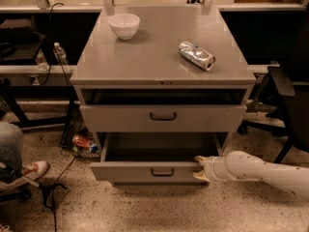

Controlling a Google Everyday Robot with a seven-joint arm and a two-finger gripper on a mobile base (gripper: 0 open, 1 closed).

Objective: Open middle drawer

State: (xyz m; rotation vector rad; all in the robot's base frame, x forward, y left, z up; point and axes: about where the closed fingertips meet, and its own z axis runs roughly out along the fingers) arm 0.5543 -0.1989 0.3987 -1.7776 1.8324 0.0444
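Beneath the tabletop point(159, 52) (1 bowl point(124, 25)), gripper point(199, 168) touches the middle drawer point(140, 171).
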